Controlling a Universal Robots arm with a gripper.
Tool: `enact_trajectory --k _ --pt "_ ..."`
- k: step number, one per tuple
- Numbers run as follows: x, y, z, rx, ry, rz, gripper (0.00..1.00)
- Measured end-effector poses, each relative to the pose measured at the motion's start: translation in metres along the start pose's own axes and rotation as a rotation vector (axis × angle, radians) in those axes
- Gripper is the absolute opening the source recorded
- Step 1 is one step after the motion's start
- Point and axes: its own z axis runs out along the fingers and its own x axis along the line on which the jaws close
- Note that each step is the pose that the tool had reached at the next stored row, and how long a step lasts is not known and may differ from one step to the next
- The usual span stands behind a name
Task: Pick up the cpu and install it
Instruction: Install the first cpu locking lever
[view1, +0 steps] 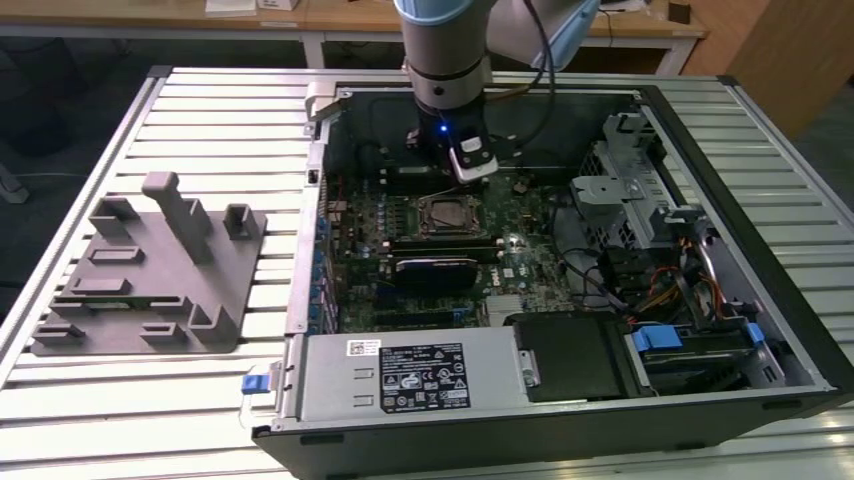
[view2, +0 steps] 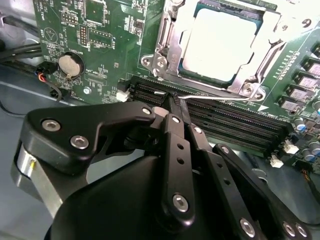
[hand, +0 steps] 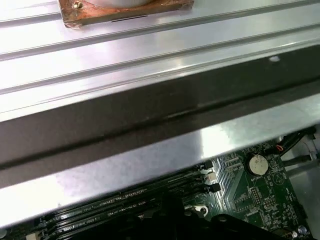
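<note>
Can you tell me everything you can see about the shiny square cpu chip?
The cpu is a flat square chip with a pale, shiny silver top. It lies level inside the metal-framed socket on the green motherboard, with the frame's edges round it. The gripper is apart from it, over the black memory slots.

gripper (view2: 172, 107): black, silver screws | chip (view2: 217, 42) ahead of it: pale silver-grey, darker rim | circuit board (view2: 107, 35) beneath: green | fixture plate (view1: 147, 275) well aside: plain grey | table (view1: 200, 110): silver, ribbed
</note>
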Motion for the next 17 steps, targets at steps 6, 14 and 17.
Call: enact_trajectory --k 6,14,17 --pt "0.0057 -0.0027 0.0038 -0.0001 -0.0005 0.000 0.11" --pt "0.0062 -0.0034 0.0069 0.0058 0.0053 -0.039 0.11" --pt "0.0064 -0.0038 0.0083 0.0148 0.0058 -0.056 0.11"
